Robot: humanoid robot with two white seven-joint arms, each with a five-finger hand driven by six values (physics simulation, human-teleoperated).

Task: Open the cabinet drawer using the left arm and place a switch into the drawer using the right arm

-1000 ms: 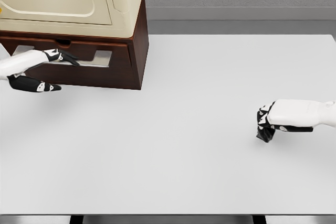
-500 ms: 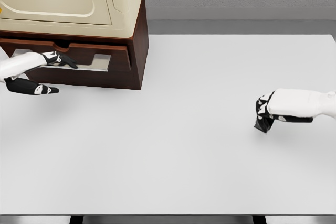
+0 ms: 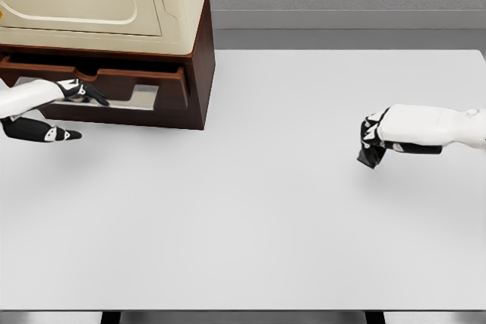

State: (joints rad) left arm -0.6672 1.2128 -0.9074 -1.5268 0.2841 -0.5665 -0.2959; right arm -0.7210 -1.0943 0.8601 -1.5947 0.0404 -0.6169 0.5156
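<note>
Two things have changed: the dark brown wooden cabinet drawer (image 3: 99, 81) has slid further out under the left hand (image 3: 76, 90), whose fingers hook its handle slot, and the right hand (image 3: 373, 146), clamped on the small black switch (image 3: 367, 157), has lifted it off the white table (image 3: 266, 202), ready for carrying

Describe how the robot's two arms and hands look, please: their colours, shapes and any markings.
Both arms are smooth, rounded white shells with no cables visible. The left hand and the right hand are black, each with slim, jointed fingers carrying small white patches. On the left hand, the fingers taper to pointed tips. The white forearm casing ends at the wrist, where the black hand begins.
</note>
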